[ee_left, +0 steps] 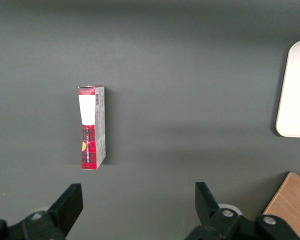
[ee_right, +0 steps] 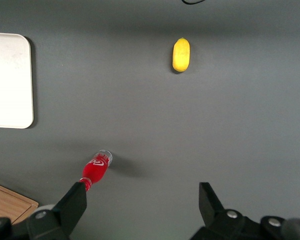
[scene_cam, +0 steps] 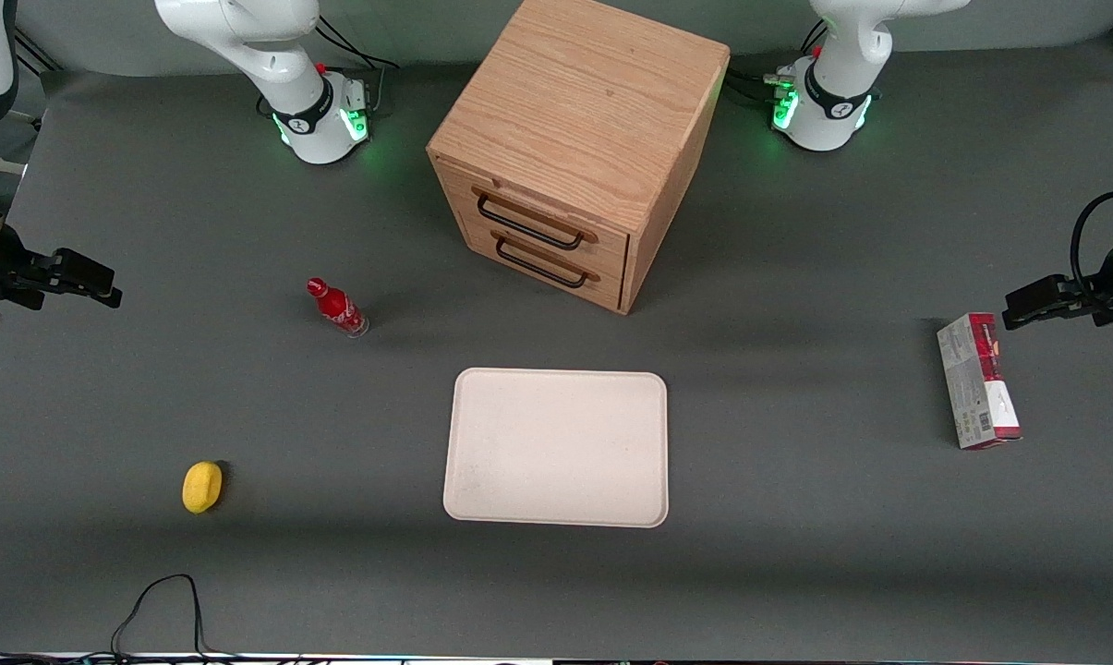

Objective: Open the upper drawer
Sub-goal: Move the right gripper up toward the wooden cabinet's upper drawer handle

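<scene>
Oak, light and stiff, makes up the upper drawer (scene_cam: 545, 214), which sits shut in the boxy cabinet (scene_cam: 579, 139) near the middle of the table, directly above the lower drawer (scene_cam: 542, 261). I judge the front rigid and the drawer fairly light, likely to slide straight out if pulled squarely. The place to take hold is the thin dark wire handle (scene_cam: 528, 224), which stands a little off the wood; it looks hard and narrow, so my fingers could slip along it unless they close around its middle. The lower handle (scene_cam: 540, 266) lies just beneath and looks alike, so I must not catch that one.

My gripper (ee_right: 140, 202) hangs spread wide and empty above the bare mat, well apart from the cabinet, toward the working arm's end of the table.

A white tray (scene_cam: 556, 448) lies in front of the drawers, nearer the front camera. An upright red bottle (scene_cam: 336, 308) stands between me and the cabinet and could be knocked. A yellow object (scene_cam: 202, 486) lies nearer the front camera, a red and grey carton (scene_cam: 977, 380) toward the parked arm's end.
</scene>
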`<state>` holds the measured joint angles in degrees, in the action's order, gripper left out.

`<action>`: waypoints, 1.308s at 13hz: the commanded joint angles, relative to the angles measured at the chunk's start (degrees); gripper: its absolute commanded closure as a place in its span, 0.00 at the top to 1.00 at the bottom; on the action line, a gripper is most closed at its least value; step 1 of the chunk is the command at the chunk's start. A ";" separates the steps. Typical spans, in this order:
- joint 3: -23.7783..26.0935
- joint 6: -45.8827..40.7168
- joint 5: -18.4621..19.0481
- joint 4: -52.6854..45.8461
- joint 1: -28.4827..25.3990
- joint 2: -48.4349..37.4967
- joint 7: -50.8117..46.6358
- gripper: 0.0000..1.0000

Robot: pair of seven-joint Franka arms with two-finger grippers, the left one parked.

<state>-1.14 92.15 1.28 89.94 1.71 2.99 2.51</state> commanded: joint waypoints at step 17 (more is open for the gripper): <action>1.05 -2.94 -1.10 -10.75 -31.39 8.33 1.71 1.00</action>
<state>0.01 91.00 0.83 82.88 -25.61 8.08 3.00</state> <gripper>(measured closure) 0.000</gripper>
